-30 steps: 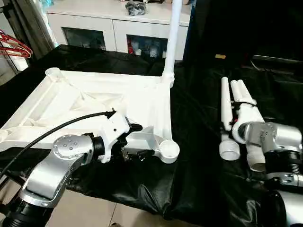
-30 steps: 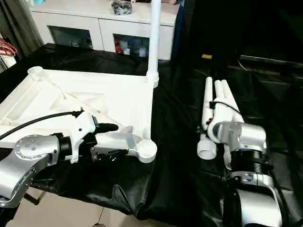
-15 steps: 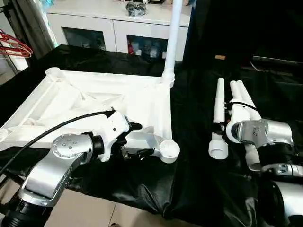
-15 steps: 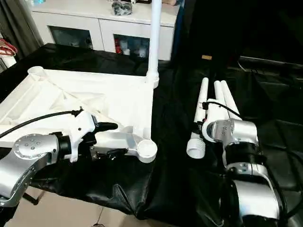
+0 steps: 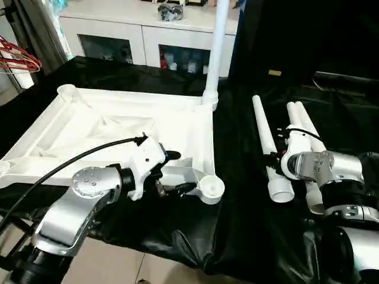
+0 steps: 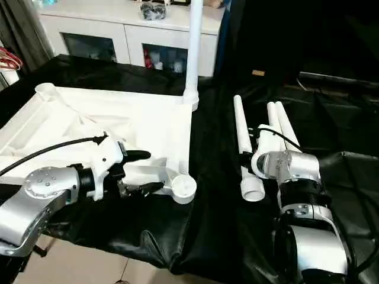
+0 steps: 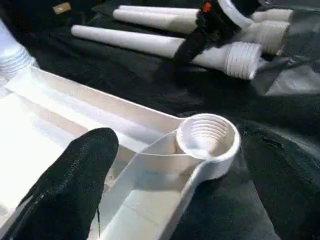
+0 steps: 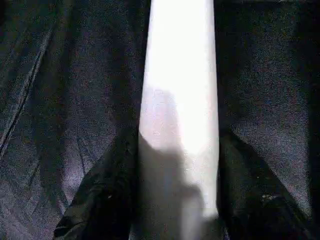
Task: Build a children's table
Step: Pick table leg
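**Right gripper clasped one leg; left gripper spread at the tabletop's near corner**

The right gripper [image 5: 273,158] had its two black fingers [image 8: 105,200] pressed against either side of a white tapered leg [image 5: 267,148], gripping it near the threaded end; that leg lay slanted across the black cloth [image 5: 249,225], its narrow tip pointing away toward the upright leg and its wide threaded end [image 7: 243,59] nearest the robot; whether it was lifted clear of the cloth could not be told. Just beside it, further to the robot's right, two more legs [image 5: 305,121] lay side by side on the cloth, partly hidden under the right arm's silver wrist.

The left gripper [image 5: 174,173] stood spread wide and grasped nothing; one black finger [image 7: 75,185] hovered over the ribbed underside of the white tabletop [image 5: 118,127], the other sat lower, by the near edge; whether either touched the plastic could not be told. The tabletop lay upside down on the cloth, to the robot's left; its near right corner socket [image 5: 210,188], round and threaded inside, was open and stood just beside the left gripper. At the far right corner a fourth leg [image 5: 216,47] stood upright in its socket. Behind the table stood a white cabinet [image 5: 148,35] with glass doors; red hangers [image 5: 18,56] showed at the left edge.
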### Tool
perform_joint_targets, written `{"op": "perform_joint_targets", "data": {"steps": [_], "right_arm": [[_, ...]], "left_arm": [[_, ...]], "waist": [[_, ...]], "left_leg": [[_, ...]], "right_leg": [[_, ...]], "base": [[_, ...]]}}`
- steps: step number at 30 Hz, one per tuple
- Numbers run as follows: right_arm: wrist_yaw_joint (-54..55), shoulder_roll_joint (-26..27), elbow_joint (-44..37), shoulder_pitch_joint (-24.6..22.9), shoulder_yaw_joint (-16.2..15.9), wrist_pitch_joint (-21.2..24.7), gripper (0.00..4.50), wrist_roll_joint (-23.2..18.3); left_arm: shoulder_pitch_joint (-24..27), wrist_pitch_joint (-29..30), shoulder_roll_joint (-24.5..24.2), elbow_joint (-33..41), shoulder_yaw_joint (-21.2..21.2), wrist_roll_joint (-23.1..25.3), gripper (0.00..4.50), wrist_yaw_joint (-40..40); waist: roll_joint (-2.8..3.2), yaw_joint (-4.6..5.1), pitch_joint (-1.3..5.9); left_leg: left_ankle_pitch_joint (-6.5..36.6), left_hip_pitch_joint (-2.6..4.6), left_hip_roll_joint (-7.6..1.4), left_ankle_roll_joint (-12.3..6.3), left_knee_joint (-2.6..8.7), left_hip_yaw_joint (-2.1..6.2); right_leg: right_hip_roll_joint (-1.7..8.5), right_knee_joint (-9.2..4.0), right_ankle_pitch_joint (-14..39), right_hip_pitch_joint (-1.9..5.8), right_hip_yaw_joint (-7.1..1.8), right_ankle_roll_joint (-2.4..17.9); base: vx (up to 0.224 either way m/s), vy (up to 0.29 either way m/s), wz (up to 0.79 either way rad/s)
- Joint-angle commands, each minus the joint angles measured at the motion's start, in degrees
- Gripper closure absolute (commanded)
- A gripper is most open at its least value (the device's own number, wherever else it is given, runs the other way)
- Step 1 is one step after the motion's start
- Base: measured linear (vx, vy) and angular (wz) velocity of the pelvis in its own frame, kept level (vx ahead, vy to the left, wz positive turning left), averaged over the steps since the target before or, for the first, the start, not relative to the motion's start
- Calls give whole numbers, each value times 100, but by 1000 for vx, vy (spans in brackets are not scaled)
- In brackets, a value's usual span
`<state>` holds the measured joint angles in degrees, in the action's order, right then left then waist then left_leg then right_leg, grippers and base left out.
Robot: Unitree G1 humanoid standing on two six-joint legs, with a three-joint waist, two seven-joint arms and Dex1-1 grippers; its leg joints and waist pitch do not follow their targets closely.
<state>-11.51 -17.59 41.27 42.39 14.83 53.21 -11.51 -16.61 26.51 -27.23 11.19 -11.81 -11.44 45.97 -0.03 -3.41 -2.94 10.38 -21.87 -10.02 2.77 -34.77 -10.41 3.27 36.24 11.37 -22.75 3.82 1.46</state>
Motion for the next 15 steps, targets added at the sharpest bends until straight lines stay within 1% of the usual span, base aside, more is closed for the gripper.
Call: {"op": "perform_joint_targets", "data": {"steps": [1, 2, 3, 5, 6, 7, 8, 9, 10, 11, 12, 14, 15], "right_arm": [[56, 68, 143, -122, 15, -65, 265, -15], [75, 72, 155, -116, 30, -98, 266, -16], [86, 69, 168, -102, 42, -116, 266, -17], [118, 68, 202, -43, 59, -179, 266, -21], [147, 74, 234, 25, 82, -257, 266, -27], [169, 88, 236, 53, 110, -334, 266, -38], [185, 117, 227, 77, 173, -423, 266, -83], [184, 134, 221, 71, 215, -496, 266, -113], [198, 145, 222, 73, 257, -528, 266, -140], [234, 161, 214, 67, 295, -593, 266, -155], [242, 188, 181, 53, 340, -698, 266, -187], [242, 219, 140, 40, 386, -786, 266, -229], [232, 253, 90, 17, 464, -917, 266, -297]], "left_arm": [[-144, -135, 95, -111, 50, 105, 0, -202], [-172, -158, 146, -155, 69, 120, 0, -280], [-198, -162, 175, -183, 80, 128, 0, -325], [-308, -207, 296, -306, 148, 172, 0, -504], [-439, -258, 428, -435, 240, 185, 0, -685], [-513, -230, 508, -496, 305, 164, 0, -793], [-589, -255, 584, -577, 368, 167, 0, -917], [-615, -285, 642, -625, 396, 180, 0, -1005], [-649, -317, 693, -672, 422, 196, 0, -1086], [-688, -317, 755, -727, 463, 176, 0, -1162], [-743, -322, 825, -792, 510, 143, 0, -1234], [-795, -333, 890, -845, 559, 101, 0, -1298], [-854, -301, 990, -890, 617, 15, 0, -1351]], "waist": [[-23, -12, 368], [-25, -14, 372], [-40, -17, 380], [-31, -11, 379], [-34, -12, 382], [-39, -9, 378], [-33, -11, 383], [-50, -9, 380], [-92, -8, 380], [-74, -14, 385], [-98, -7, 387], [-87, -14, 396], [-128, -13, 409]], "left_leg": [[864, 120, -274, 163, 361, 93], [872, 122, -276, 169, 364, 96], [847, 121, -279, 164, 362, 97], [837, 113, -272, 156, 359, 97], [864, 122, -271, 161, 351, 94], [868, 114, -268, 162, 354, 92], [886, 119, -264, 176, 348, 90], [911, 109, -267, 165, 352, 99], [907, 103, -268, 138, 349, 97], [883, 105, -266, 126, 344, 97], [834, 101, -268, 104, 341, 91], [756, 89, -265, 61, 336, 90], [656, 86, -272, 21, 336, 86]], "right_leg": [[464, -462, 1139, 270, -309, 1000], [468, -462, 1141, 274, -308, 997], [468, -451, 1110, 273, -308, 988], [466, -459, 1115, 275, -306, 977], [467, -467, 1122, 272, -308, 974], [468, -473, 1138, 276, -309, 971], [467, -478, 1161, 274, -307, 973], [476, -478, 1205, 281, -303, 971], [482, -485, 1276, 283, -301, 935], [487, -486, 1281, 283, -304, 928], [478, -488, 1255, 276, -302, 914], [482, -473, 1184, 279, -300, 909], [472, -459, 1049, 281, -296, 925]], "base": [[0, 0, 0], [0, 0, 0], [0, 0, 0], [0, 0, 0], [0, 0, 0], [0, 0, 0], [0, 0, 0], [0, 0, 0], [0, 0, 0], [0, 0, 0], [0, 0, 0], [0, 0, 0], [0, 0, 0]]}}
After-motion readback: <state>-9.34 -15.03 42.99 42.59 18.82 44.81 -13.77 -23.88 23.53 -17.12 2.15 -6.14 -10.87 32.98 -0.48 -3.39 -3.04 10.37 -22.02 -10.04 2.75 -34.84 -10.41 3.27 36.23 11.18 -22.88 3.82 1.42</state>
